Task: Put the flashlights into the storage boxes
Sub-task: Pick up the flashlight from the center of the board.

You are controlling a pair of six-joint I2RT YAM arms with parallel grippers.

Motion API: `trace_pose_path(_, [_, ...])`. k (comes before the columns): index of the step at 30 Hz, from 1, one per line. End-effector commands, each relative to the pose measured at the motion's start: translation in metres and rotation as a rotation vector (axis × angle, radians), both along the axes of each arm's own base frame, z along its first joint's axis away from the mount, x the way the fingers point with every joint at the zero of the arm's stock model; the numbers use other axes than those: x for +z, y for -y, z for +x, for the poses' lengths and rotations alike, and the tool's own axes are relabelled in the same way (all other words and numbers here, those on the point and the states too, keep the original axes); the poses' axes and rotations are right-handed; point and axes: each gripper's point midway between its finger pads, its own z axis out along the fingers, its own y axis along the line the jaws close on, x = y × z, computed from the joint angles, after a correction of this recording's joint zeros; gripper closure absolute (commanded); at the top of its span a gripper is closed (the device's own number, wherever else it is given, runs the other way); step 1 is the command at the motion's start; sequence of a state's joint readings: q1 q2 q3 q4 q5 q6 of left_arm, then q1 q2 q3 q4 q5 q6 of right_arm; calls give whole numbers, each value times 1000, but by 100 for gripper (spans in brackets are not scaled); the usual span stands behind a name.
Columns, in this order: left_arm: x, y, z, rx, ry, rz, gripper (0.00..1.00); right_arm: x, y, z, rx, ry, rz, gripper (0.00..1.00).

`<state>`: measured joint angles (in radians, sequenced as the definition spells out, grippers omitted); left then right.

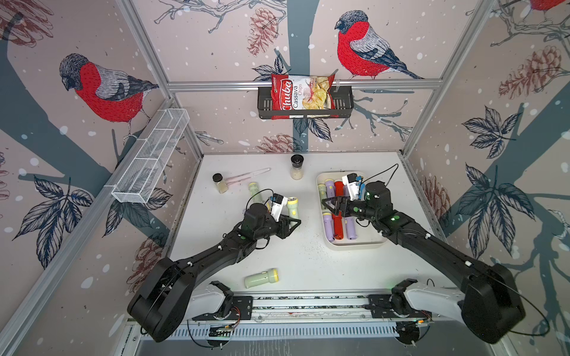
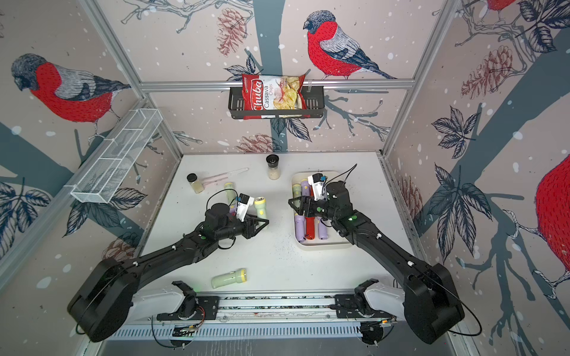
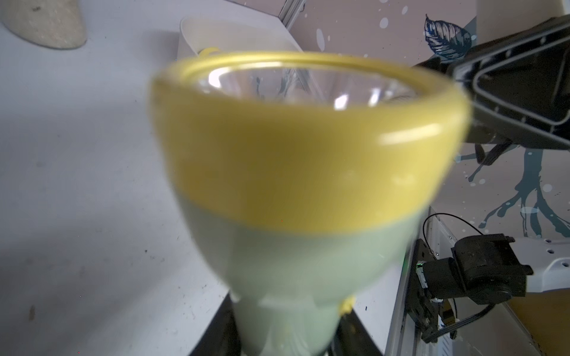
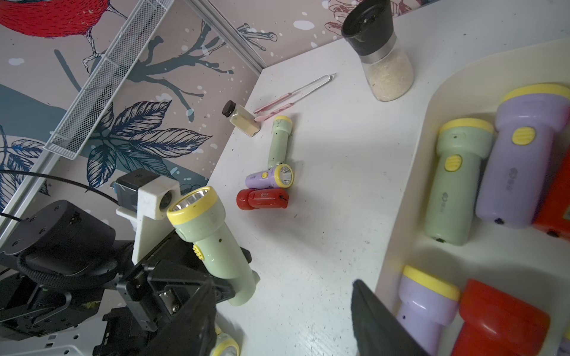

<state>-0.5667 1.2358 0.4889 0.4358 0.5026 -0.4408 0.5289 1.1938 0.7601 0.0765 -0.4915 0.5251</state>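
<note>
The left gripper (image 1: pixel 292 220) is pinching a pale green flashlight (image 1: pixel 292 206) by its thin body. The yellow-rimmed head sticks out, near the middle of the table in both top views. The right gripper (image 1: pixel 329 207) hangs over the cream tray (image 1: pixel 354 245) at 3 o'clock, with its jaws spread and nothing in them. The tray holds lilac, red and green flashlights lying in rows. A loose green flashlight (image 1: pixel 262 278) lies at 6 o'clock. A second green flashlight (image 4: pixel 279 140), a lilac flashlight (image 4: pixel 270 178) and a red flashlight (image 4: pixel 262 198) lie close together toward 11 o'clock. They all look light, hard and smooth, so they may roll or slip. It seems best to hold the thin body across its middle, not the wide head.
</note>
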Motion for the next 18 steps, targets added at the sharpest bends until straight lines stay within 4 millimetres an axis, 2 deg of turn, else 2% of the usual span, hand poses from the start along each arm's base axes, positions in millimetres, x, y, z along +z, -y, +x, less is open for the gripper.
trace_pose_path(1, [21, 9, 2, -19, 70, -73, 100, 5, -4, 5, -19, 3, 6, 29])
trace_pose_path(6, [22, 16, -1, -43, 63, -90, 100, 13, -26, -1, 38, 16, -4, 29])
trace_pose_path(10, [21, 19, -2, -44, 55, -104, 100, 5, -44, -2, 48, 16, -58, 28])
trace_pose_path(18, [21, 29, -8, -85, 52, -116, 100, 8, -78, -14, 172, 36, -32, 27])
